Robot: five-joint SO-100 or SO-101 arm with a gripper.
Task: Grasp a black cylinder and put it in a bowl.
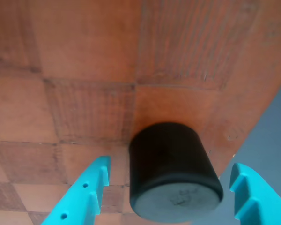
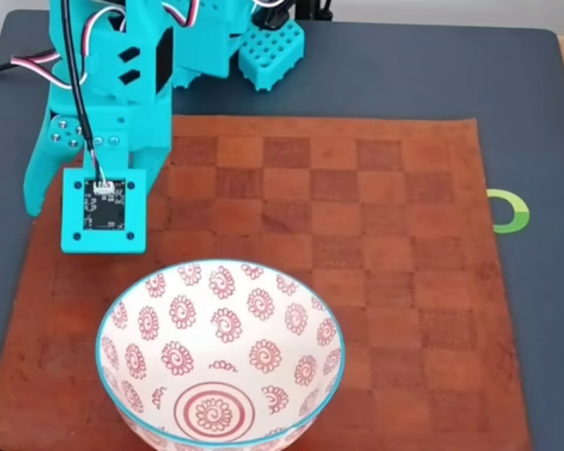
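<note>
In the fixed view, going from the left: the turquoise arm [image 2: 122, 103] reaches down over the left edge of the reddish-brown checkered mat [image 2: 376, 235], with black and red-white cables running along it and a square turquoise camera plate [image 2: 103, 211] facing up; the arm covers whatever sits under it; a small turquoise studded block [image 2: 271, 52] stands behind it on the dark grey table [image 2: 536, 310]; below, near the front edge of the mat, rests the bowl [image 2: 221, 352], white with red spiral flowers, red rings at its centre and a light blue rim, nothing inside it; at the far right a green and white ring mark [image 2: 509, 210] lies on the table just off the mat.

In the wrist view, left to right: one toothed turquoise finger [image 1: 84, 194], then the black cylinder [image 1: 173, 173], then the other finger; the gripper [image 1: 171, 199] is spread wide, both fingers clear of the cylinder with mat showing in the gaps; the cylinder sits on the mat close to its edge, beside the grey table; its closed flat end faces the camera; its axis runs from the camera toward the mat.
</note>
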